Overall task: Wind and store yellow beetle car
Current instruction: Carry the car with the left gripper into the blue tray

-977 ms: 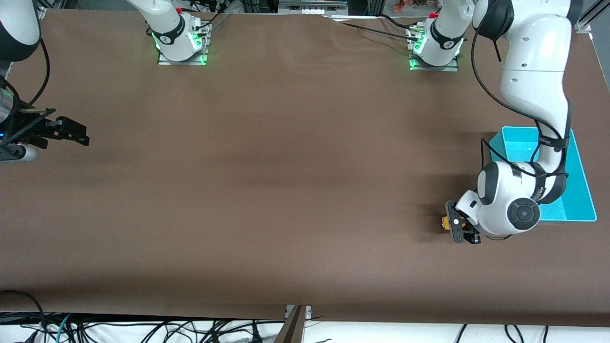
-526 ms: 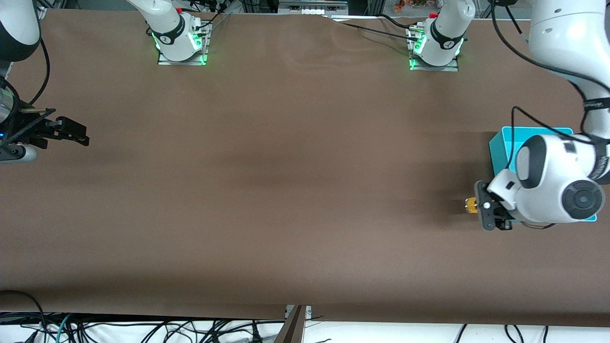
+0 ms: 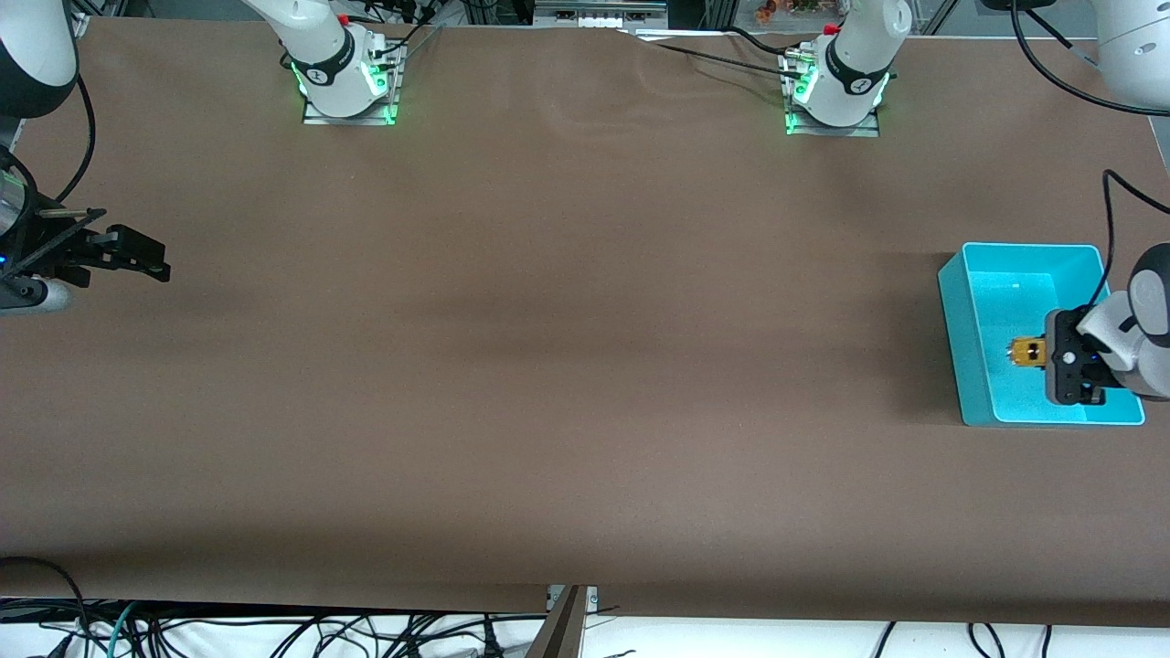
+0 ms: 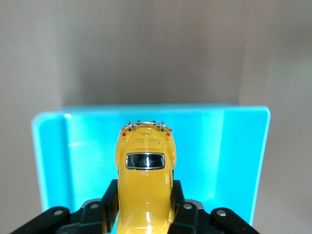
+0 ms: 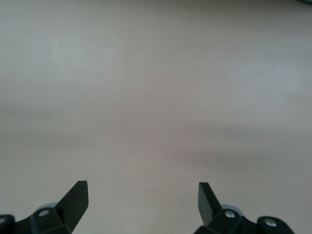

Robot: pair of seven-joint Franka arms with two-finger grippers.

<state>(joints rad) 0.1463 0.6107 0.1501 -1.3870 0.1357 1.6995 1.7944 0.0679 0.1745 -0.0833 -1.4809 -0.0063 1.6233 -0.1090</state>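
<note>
The yellow beetle car (image 3: pixel 1028 351) hangs in the air over the inside of the turquoise bin (image 3: pixel 953 302), and my left gripper (image 3: pixel 1051 353) is shut on it. In the left wrist view the black fingers (image 4: pixel 111 195) press both flanks of the yellow car (image 4: pixel 145 168). Its dark window and chrome bumper point away from the wrist, with the bin's floor (image 4: pixel 214 146) below. My right gripper (image 3: pixel 151 257) waits open above the table at the right arm's end. Nothing sits between its fingertips (image 5: pixel 80 190), only bare brown cloth.
Brown cloth (image 3: pixel 567 320) covers the whole table. The bin stands close to the table's edge at the left arm's end. Both arm bases (image 3: pixel 347 82) (image 3: pixel 836 91) sit along the edge farthest from the front camera. Cables (image 3: pixel 274 631) hang below the nearest edge.
The left gripper has lifted the car off the table beside the bin and carried it over the bin's inside. The right arm has not moved.
</note>
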